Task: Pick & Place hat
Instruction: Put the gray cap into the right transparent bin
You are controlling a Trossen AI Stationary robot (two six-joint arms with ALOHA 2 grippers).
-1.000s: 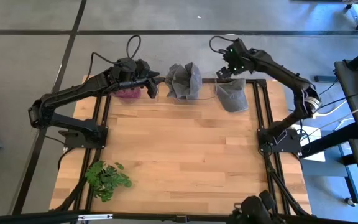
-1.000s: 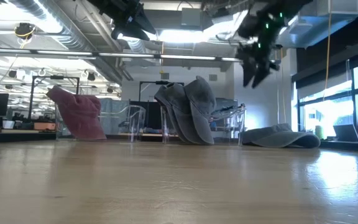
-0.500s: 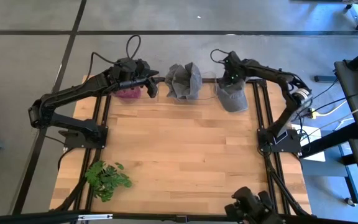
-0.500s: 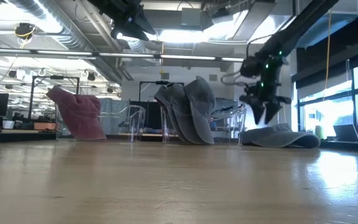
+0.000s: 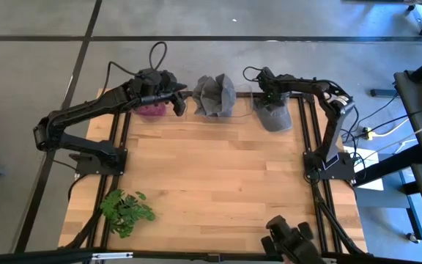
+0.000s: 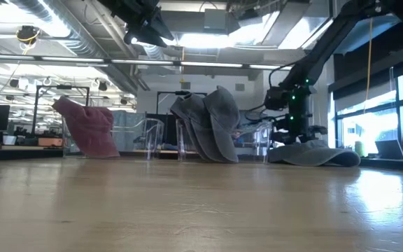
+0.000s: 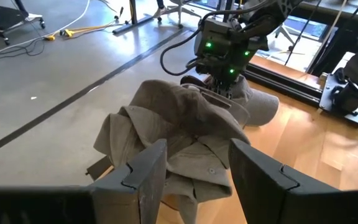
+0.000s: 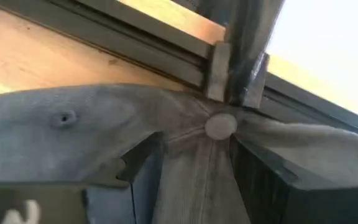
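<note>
A grey cap [image 5: 275,117] lies flat at the table's far right corner, also in the low view [image 6: 317,155]. My right gripper [image 5: 267,97] is down at its crown, open, one finger on either side of the top button [image 8: 220,125]. A stack of grey hats [image 5: 216,95] stands propped at the far middle. A pink hat [image 5: 149,110] leans at the far left. My left gripper [image 5: 176,101] hangs open, high in the air between the pink hat and the stack, and looks toward the stack [image 7: 179,130]. My right gripper [image 8: 194,171] comes at the grey cap from above, pointing down. Its open fingers [image 8: 132,167] straddle the crown around the top button. Whether the fingertips touch the cloth, I cannot tell. The cap lies flat on the table.
A green plant [image 5: 127,209] sits at the near left corner. Black frame rails [image 5: 310,132] run along the table's left and right sides. Clear stands [image 6: 257,136] show behind the hats. Bare wood [image 5: 211,176] fills the middle of the table.
My right gripper has come down from high above the table's far edge toward the near side, onto the crown of the grey cap. The cap has stayed where it lay.
</note>
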